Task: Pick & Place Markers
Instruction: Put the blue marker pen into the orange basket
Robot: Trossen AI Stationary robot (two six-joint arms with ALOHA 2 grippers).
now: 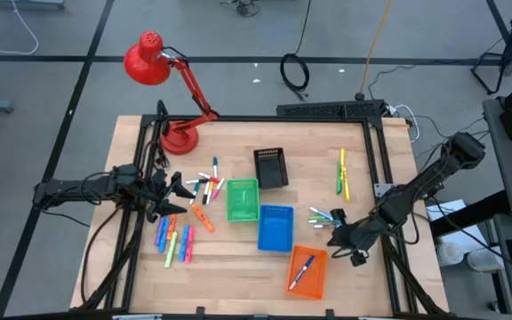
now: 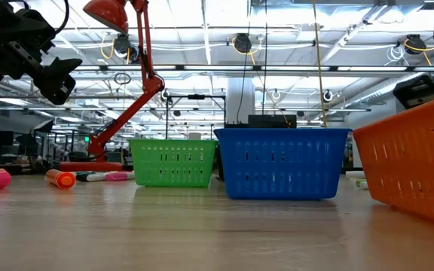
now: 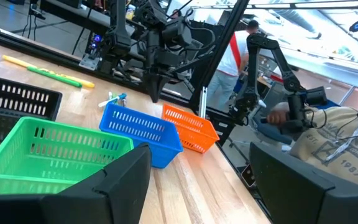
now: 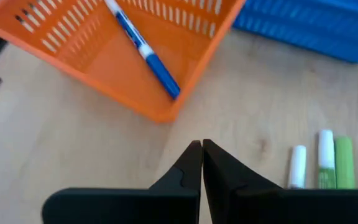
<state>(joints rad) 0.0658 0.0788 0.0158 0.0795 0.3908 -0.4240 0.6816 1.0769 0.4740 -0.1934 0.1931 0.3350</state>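
Progress is early: one blue-capped marker (image 4: 143, 51) lies in the orange basket (image 1: 309, 271); the remaining markers (image 1: 204, 189) lie scattered on the wooden table (image 1: 238, 276) – most beside the green basket (image 1: 243, 200). Right gripper (image 4: 201, 155) is closed and empty, near the orange basket; left gripper (image 1: 181, 188) stands open over the loose cluster. Baskets are slotted plastic; markers are smooth thin cylinders.

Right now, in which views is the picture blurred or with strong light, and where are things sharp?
Right wrist view: the right gripper and nearby white markers look soft, the blue marker in the orange basket slightly blurred. Low view: bright ceiling lights glare; the tabletop foreground is out of focus. High view: even light, soft shadows. Left wrist view: own fingers blurred, green basket fairly clear.
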